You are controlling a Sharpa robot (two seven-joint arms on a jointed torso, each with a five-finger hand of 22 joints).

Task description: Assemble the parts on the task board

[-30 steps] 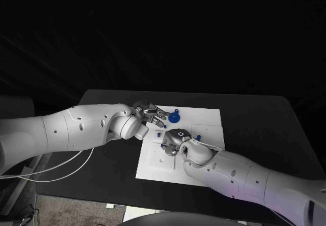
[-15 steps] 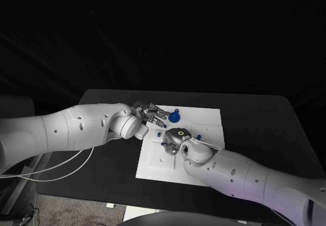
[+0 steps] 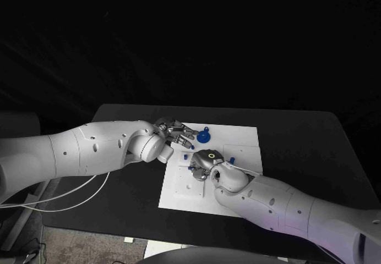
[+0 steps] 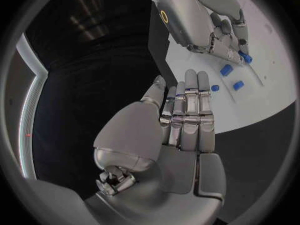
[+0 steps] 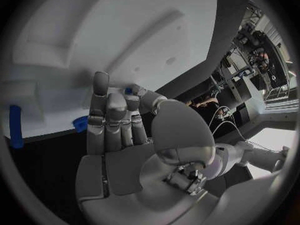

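task board (image 3: pixel 238 144): matt white plastic-looking plate, smooth. parts (image 4: pixel 226 70): small blue pcs, plastic look, smooth. both hands, left hand (image 4: pixel 181 130) & right hand (image 5: pixel 119 135): silver, satin metallic sheen. arms (image 3: pixel 87 151), lower left & right of frame: glossy white shells. table (image 3: pixel 309 137): matt black.

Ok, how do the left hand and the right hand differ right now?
The left hand has straight fingers and holds nothing; the right hand curls its fingers and pinches a small blue part. The left hand sits at the edge of the task board, the right hand over its middle. Both are silver.
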